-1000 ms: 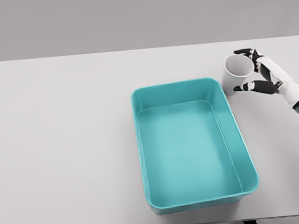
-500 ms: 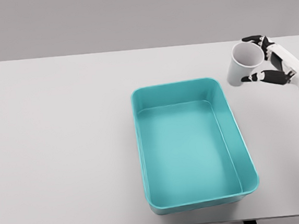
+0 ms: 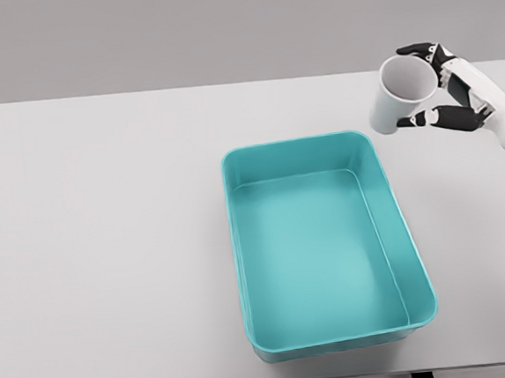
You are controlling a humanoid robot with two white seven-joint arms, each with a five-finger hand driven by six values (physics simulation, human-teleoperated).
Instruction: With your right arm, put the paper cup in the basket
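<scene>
Gripping the paper cup [image 3: 401, 93], my right robot hand [image 3: 449, 92] sat at the far right of the view, its arm coming in from the right edge. Dark fingertips [image 3: 415, 50] curled over the top of the cup's rim, and the thumb pressed against the cup's lower side, so the cup was pinched between them. The cup was white and tilted, its open mouth turned up and toward me and its base pointing down and to the left. I held it clear of the worktop [image 3: 106, 237], near the worktop's far right corner. It hung beyond and to the right of the basket [image 3: 240, 243], close to the basket's far right corner but not over its opening as far as I could tell. The basket was teal, rectangular with rounded corners, and it stood on the pale worktop a little right of the middle, its long sides running away from me.
</scene>
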